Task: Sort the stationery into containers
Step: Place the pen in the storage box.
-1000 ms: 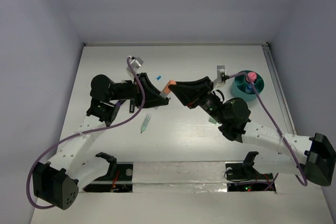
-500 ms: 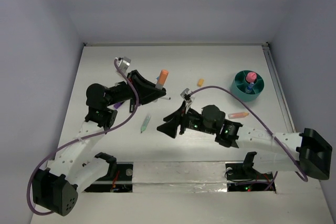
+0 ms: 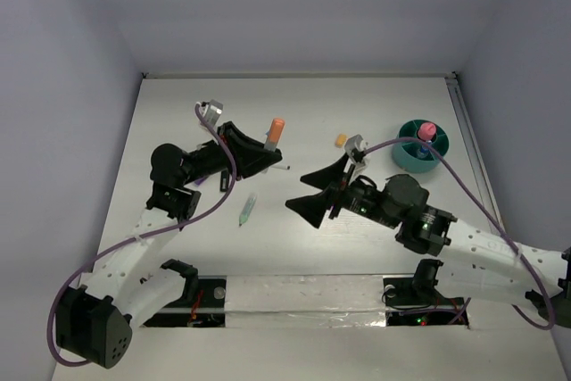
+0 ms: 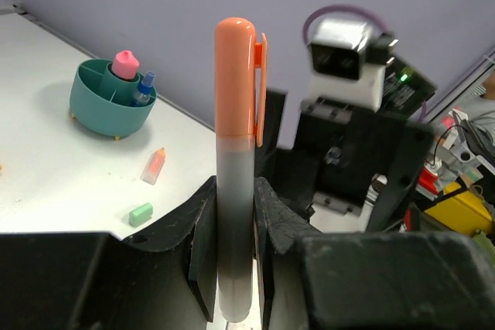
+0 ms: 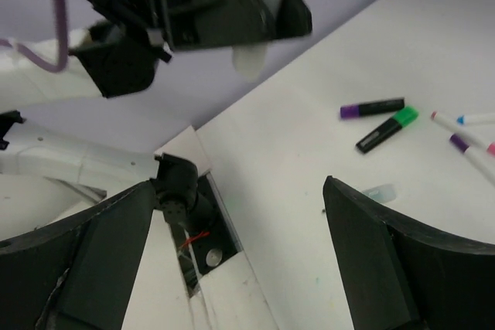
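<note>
The left pincer (image 4: 234, 264) is clenched on the lower pale barrel of the orange-capped marker (image 4: 236, 98), which stands upright between the jaws and off the table (image 3: 401, 104). The right pincer (image 3: 314, 191) is spread wide and grasps nothing. Treat the marker as light, rigid and smooth-walled: grip the barrel, not the cap, which may pull off. The teal holder (image 3: 412, 163) stands well apart, far right, containing a pink-topped piece (image 3: 427, 131).

Orange-capped white marker (image 4: 235, 160), teal holder (image 4: 94, 111), green eraser (image 4: 140, 214)
</note>
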You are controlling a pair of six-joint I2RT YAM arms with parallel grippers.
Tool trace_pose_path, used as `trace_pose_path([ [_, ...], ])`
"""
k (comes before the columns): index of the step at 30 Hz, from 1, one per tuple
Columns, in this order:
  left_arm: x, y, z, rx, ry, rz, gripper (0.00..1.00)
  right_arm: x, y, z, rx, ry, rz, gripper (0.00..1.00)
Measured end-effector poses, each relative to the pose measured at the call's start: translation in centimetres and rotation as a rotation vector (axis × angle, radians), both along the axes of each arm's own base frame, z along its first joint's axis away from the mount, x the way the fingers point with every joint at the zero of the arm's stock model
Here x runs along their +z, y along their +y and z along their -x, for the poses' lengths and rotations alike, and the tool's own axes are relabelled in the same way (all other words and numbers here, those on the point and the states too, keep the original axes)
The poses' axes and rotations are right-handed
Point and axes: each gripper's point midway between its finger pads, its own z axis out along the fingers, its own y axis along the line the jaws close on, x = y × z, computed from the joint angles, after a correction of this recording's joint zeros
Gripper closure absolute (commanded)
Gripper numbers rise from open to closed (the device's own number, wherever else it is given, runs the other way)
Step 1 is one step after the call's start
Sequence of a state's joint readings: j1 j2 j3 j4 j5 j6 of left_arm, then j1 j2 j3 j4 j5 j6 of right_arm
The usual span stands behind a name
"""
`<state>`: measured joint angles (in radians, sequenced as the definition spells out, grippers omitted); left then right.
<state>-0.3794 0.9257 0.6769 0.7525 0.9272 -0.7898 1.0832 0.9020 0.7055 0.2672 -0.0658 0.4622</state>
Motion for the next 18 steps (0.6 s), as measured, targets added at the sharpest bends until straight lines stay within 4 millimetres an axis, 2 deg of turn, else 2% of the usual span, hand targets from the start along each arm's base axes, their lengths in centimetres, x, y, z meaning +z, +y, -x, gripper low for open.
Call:
trace_pose_path([
  [3, -0.3, -0.1, 0.0, -0.007, 0.003, 0.003, 1.0, 3.2, -0.6, -0.7, -0.037, -0.069, -0.026, 0.03],
  [7, -1.0, -0.5, 0.1, -0.026, 0.03, -0.001, 1.0, 7.2, -0.4, -1.9, -0.073, -0.15, -0.053, 0.02],
  [10, -1.3, -0.6, 0.3, -0.037, 0.038, -0.005, 1.0, 9.2, -0.2, -3.1, -0.102, -0.184, -0.063, 0.02],
  [14, -1.2, -0.9, 0.7, -0.055, 0.033, -0.004, 1.0, 10.2, 0.2, -5.6, -0.137, -0.182, -0.061, 0.03],
  [18, -1.1, -1.0, 1.2, -0.079, 0.022, -0.004, 1.0, 8.7, 0.6, -7.8, -0.143, -0.123, -0.038, 0.07],
])
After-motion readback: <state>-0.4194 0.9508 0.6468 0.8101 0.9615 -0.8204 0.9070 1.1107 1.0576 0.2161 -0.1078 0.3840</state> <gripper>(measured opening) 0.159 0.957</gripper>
